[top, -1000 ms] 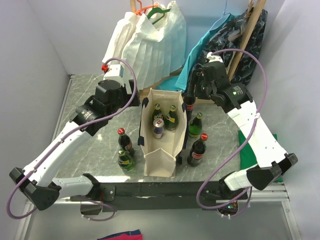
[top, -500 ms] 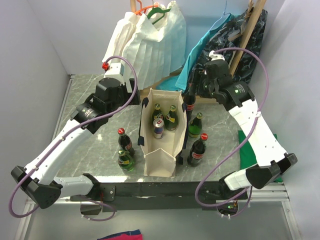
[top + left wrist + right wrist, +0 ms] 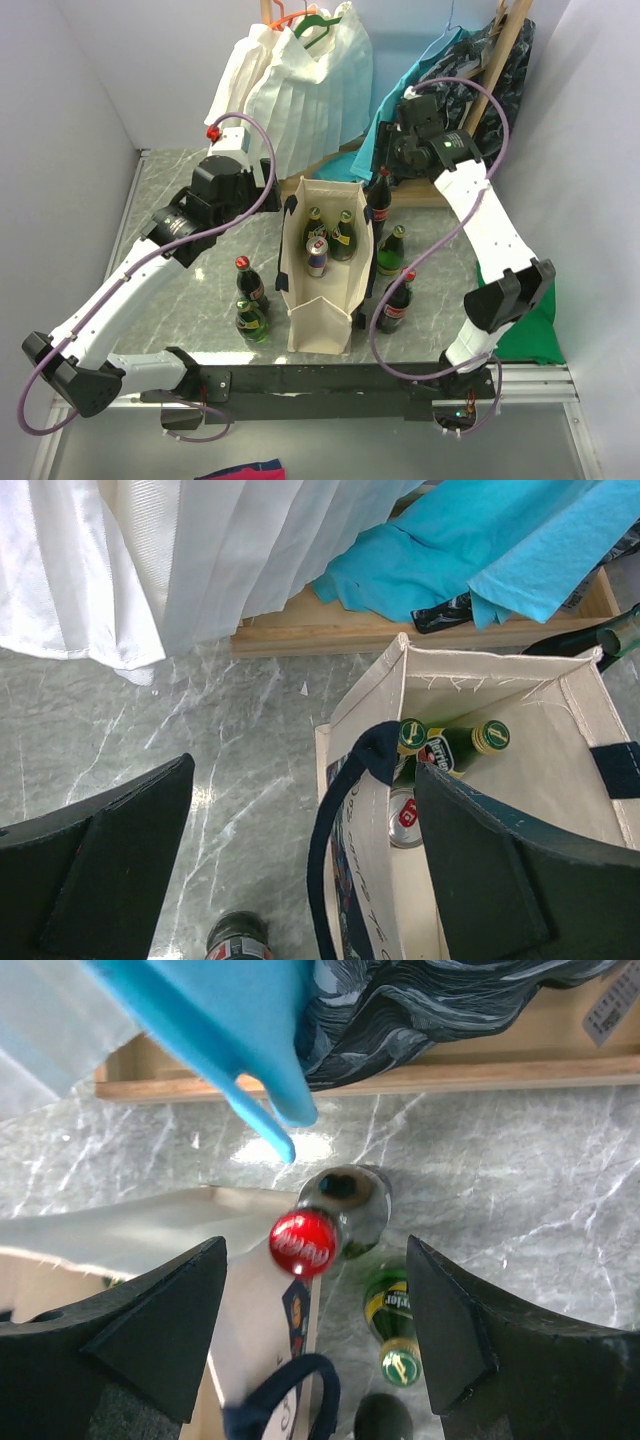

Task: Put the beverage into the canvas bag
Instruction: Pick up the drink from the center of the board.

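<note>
My right gripper (image 3: 315, 1260) hangs open, empty, over the dark red-capped bottle (image 3: 350, 1195) standing just outside the far right corner of the cream canvas bag (image 3: 320, 320); my left gripper (image 3: 305, 795) gapes empty above its left rim

Grey marble table (image 3: 160, 175) — canvas bag (image 3: 320, 325), bottles (image 3: 250, 285) either side

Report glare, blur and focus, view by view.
Top external: evenly lit, sharp, canvas bag crisp. Left wrist: mild sheen on the marble table, near fingers soft-edged. Right wrist: bright glare patch on the marble beyond the red-capped bottle; blue cloth blurred.
</note>
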Tool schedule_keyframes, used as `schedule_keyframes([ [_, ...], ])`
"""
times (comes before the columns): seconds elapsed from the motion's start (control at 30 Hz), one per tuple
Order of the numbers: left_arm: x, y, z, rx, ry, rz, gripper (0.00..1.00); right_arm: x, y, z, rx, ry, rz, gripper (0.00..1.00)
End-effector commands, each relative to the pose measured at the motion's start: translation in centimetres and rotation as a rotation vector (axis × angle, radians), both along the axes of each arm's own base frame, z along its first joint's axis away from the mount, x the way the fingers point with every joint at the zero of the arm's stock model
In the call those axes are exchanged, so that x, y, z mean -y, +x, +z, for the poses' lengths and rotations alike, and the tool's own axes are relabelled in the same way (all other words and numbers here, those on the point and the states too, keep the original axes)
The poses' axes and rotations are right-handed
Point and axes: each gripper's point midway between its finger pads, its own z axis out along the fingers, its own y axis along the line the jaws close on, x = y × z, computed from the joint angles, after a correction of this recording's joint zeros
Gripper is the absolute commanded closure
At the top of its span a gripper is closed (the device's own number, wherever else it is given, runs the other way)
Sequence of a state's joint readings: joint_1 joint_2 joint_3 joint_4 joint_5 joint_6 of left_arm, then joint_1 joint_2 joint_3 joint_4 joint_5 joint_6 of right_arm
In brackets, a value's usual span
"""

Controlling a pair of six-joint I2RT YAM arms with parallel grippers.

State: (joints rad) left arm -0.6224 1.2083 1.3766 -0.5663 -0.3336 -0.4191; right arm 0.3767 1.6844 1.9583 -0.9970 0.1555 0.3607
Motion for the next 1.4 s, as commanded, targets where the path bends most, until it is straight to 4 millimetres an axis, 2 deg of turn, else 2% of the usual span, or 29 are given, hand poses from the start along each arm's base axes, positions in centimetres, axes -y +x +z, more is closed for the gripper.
schedule_keyframes([
  [0.0,-0.1,-0.1,1.4,0.029,-0.004,-0.017,0.04,0.1,0.6,1.1,0.026,0.0,0.006,0.21],
  [0.17,0.0,0.0,1.0,0.018,0.009,-0.019,0.04,0.0,1.3,0.0,0.002,-0.014,-0.003,0.21],
  [0.47,0.2,0.2,0.5,0.009,0.018,-0.023,0.04,0.0,1.2,-1.5,-0.034,-0.023,-0.001,0.23],
  [1.07,0.5,0.1,0.2,0.004,0.015,-0.038,0.04,-0.1,1.8,-3.2,-0.067,-0.035,-0.012,0.33],
  [1.17,0.5,0.1,0.2,0.003,0.013,-0.038,0.04,-0.2,1.9,-3.0,-0.063,-0.029,-0.01,0.39],
  [1.2,0.5,0.1,0.3,0.005,0.01,-0.039,0.04,-0.2,1.8,-3.2,-0.068,-0.031,-0.008,0.45],
  [1.37,0.6,0.1,0.3,0.004,0.006,-0.04,0.04,-0.2,1.7,-3.4,-0.078,-0.037,-0.006,0.54],
])
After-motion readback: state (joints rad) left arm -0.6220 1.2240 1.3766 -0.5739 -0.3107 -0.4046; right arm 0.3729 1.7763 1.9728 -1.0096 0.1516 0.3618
